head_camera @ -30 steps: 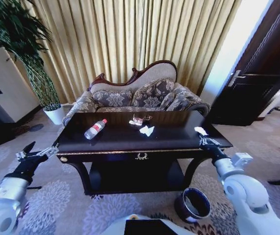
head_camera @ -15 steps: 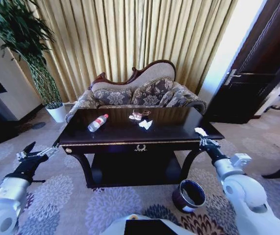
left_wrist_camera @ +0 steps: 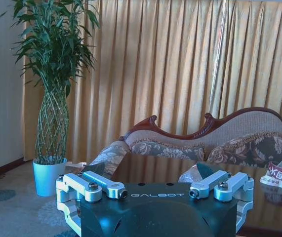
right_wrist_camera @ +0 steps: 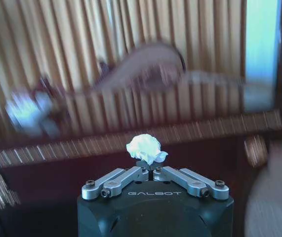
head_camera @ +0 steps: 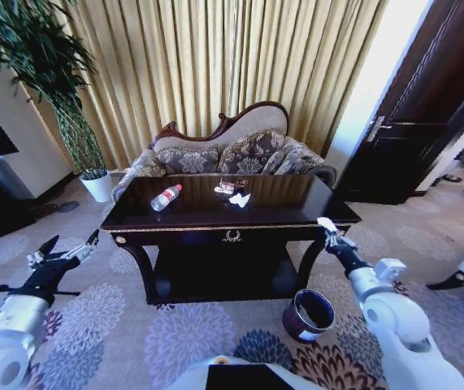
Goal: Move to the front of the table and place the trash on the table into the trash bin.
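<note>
The dark glossy table (head_camera: 297, 213) stands ahead of me before a sofa. On its top lie a clear bottle with a red cap (head_camera: 165, 197), a reddish-white wrapper (head_camera: 226, 188) (left_wrist_camera: 281, 175) and a piece of crumpled white paper (head_camera: 240, 199). My right gripper (head_camera: 329, 232) (right_wrist_camera: 150, 171) hovers off the table's front right corner, shut on another crumpled white paper ball (head_camera: 325, 221) (right_wrist_camera: 144, 148). The dark trash bin (head_camera: 309, 315) sits on the carpet below and slightly left of that gripper. My left gripper (head_camera: 71, 245) (left_wrist_camera: 158, 193) is open, low at the left, off the table's front left corner.
A patterned sofa (head_camera: 223, 154) backs the table against gold curtains. A tall plant in a white pot (head_camera: 95, 185) (left_wrist_camera: 47, 175) stands at the left. A dark door (head_camera: 410, 138) is at the right. Flowered carpet (head_camera: 175, 333) lies open in front.
The whole head view has shifted: table and sofa look smaller and farther, and the bin sits a little more left. The left arm keeps its pose; the right has come down, still holding the paper.
</note>
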Robot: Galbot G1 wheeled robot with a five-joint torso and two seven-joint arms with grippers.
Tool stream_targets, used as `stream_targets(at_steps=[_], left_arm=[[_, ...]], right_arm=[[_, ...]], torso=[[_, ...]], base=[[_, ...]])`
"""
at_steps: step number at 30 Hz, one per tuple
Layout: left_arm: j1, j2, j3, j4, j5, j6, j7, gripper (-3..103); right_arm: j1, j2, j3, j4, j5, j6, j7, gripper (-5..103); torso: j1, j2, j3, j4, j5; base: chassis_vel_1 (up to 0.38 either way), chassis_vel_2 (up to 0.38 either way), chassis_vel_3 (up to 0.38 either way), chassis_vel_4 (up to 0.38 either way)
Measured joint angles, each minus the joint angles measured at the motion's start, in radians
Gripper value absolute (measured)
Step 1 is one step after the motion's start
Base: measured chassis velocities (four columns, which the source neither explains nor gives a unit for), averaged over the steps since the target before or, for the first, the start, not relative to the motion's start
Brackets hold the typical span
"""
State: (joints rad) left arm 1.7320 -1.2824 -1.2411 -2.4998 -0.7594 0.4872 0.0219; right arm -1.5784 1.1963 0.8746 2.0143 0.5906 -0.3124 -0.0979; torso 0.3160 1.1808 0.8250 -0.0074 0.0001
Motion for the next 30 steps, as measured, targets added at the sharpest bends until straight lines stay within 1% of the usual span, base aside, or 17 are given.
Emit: stream_targets(at_steps=[1, 2, 5, 6, 8, 9, 11, 13, 14, 15, 17, 18, 20, 21, 22, 25, 30], left_arm=[[-0.001, 0.001, 0.0, 0.0, 0.0, -0.001, 0.0, 100], [-0.001, 0.001, 0.0, 0.0, 0.0, -0.001, 0.0, 100], [-0.001, 0.0, -0.001, 0.0, 0.0, -0.002, 0.0, 100], [-0.001, 0.0, -0.001, 0.0, 0.0, -0.002, 0.0, 100], [-0.002, -0.005, -0.001, 0.0, 0.0, -0.004, 0.001, 100], [-0.002, -0.005, -0.001, 0.0, 0.0, -0.004, 0.001, 100], [-0.002, -0.01, -0.001, 0.0, 0.002, -0.021, 0.003, 100], [-0.002, -0.011, -0.001, 0.0, 0.002, -0.022, 0.005, 100], [-0.002, -0.012, -0.002, 0.0, 0.004, -0.025, 0.01, 100], [-0.002, -0.012, -0.002, 0.0, 0.004, -0.025, 0.01, 100], [-0.002, -0.013, -0.003, 0.0, 0.004, -0.026, 0.011, 100], [-0.002, -0.013, -0.003, 0.0, 0.004, -0.026, 0.011, 100], [0.0, -0.016, -0.005, 0.0, 0.004, -0.029, 0.013, 100], [0.0, -0.016, -0.005, 0.0, 0.004, -0.029, 0.013, 100], [0.0, -0.018, -0.006, 0.0, 0.004, -0.033, 0.014, 100], [-0.002, -0.021, -0.006, 0.0, 0.003, -0.036, 0.015, 100], [-0.006, -0.02, -0.005, 0.0, 0.003, -0.037, 0.015, 100]], right_arm=[[-0.008, 0.002, -0.002, -0.044, 0.001, 0.009, -0.011, 0], [-0.008, 0.002, -0.002, -0.044, 0.001, 0.009, -0.011, 0], [-0.006, 0.016, -0.021, -0.227, -0.016, 0.044, -0.032, 0], [-0.006, 0.016, -0.021, -0.227, -0.016, 0.044, -0.032, 0], [0.018, 0.021, -0.041, -0.33, -0.014, 0.051, -0.03, 0], [0.018, 0.021, -0.041, -0.33, -0.014, 0.051, -0.03, 0], [0.052, 0.022, -0.06, -0.411, -0.012, 0.051, -0.023, 0], [0.063, 0.021, -0.064, -0.434, -0.017, 0.051, -0.021, 0], [0.102, 0.015, -0.078, -0.509, -0.037, 0.051, -0.019, 0], [0.102, 0.015, -0.078, -0.509, -0.037, 0.051, -0.019, 0], [0.152, 0.004, -0.09, -0.599, -0.064, 0.052, -0.016, 0], [0.152, 0.004, -0.09, -0.599, -0.064, 0.052, -0.016, 0], [0.218, -0.011, -0.102, -0.716, -0.112, 0.059, -0.011, 0], [0.218, -0.011, -0.102, -0.716, -0.112, 0.059, -0.011, 0], [0.243, -0.021, -0.113, -0.765, -0.128, 0.069, 0.002, 0], [0.273, -0.032, -0.127, -0.823, -0.153, 0.075, 0.013, 0], [0.312, -0.036, -0.145, -0.896, -0.198, 0.077, 0.014, 0]], torso=[[0.0, 0.0, 0.0, -0.0001, 0.0], [0.0, 0.0, 0.0, -0.0001, 0.0], [0.0, 0.0, 0.0, -0.0003, 0.0003], [0.0, 0.0, 0.0, -0.0003, 0.0003], [-0.001, 0.0, 0.0, -0.0001, 0.0001], [-0.001, 0.0, 0.0, -0.0001, 0.0001], [0.0, 0.0, 0.0, 0.0001, -0.0002], [0.0, 0.0, 0.0, 0.0001, -0.0004], [0.0, 0.0, 0.0, 0.0001, -0.0001], [0.0, 0.0, 0.0, 0.0001, -0.0001], [0.0, 0.0, 0.0, 0.0001, 0.0], [0.0, 0.0, 0.0, 0.0001, 0.0], [0.0, 0.0, 0.0, 0.0002, 0.0001], [0.0, 0.0, 0.0, 0.0002, 0.0001], [0.0, 0.0, 0.0, 0.0001, 0.0], [0.0, 0.0, 0.0, 0.0, -0.0001], [0.0, 0.0, 0.0, -0.0001, 0.0]], base=[[0.0, 0.0, 0.0, 0.0], [0.0, 0.0, 0.0, 0.0], [0.0, 0.0, 0.0, 0.0], [0.0, 0.0, 0.0, 0.0], [0.0, 0.0, 0.0, 0.0], [0.0, 0.0, 0.0, 0.0], [0.0, 0.0, 0.0, 0.0], [0.0, 0.0, 0.0, 0.0], [0.0, 0.0, 0.0, 0.0], [0.0, 0.0, 0.0, 0.0], [0.0, 0.0, 0.0, 0.0], [0.0, 0.0, 0.0, 0.0], [0.0, 0.0, 0.0, 0.0], [0.0, 0.0, 0.0, 0.0], [0.0, 0.0, 0.0, 0.0], [0.0, 0.0, 0.0, 0.0], [0.0, 0.0, 0.0, 0.0]])
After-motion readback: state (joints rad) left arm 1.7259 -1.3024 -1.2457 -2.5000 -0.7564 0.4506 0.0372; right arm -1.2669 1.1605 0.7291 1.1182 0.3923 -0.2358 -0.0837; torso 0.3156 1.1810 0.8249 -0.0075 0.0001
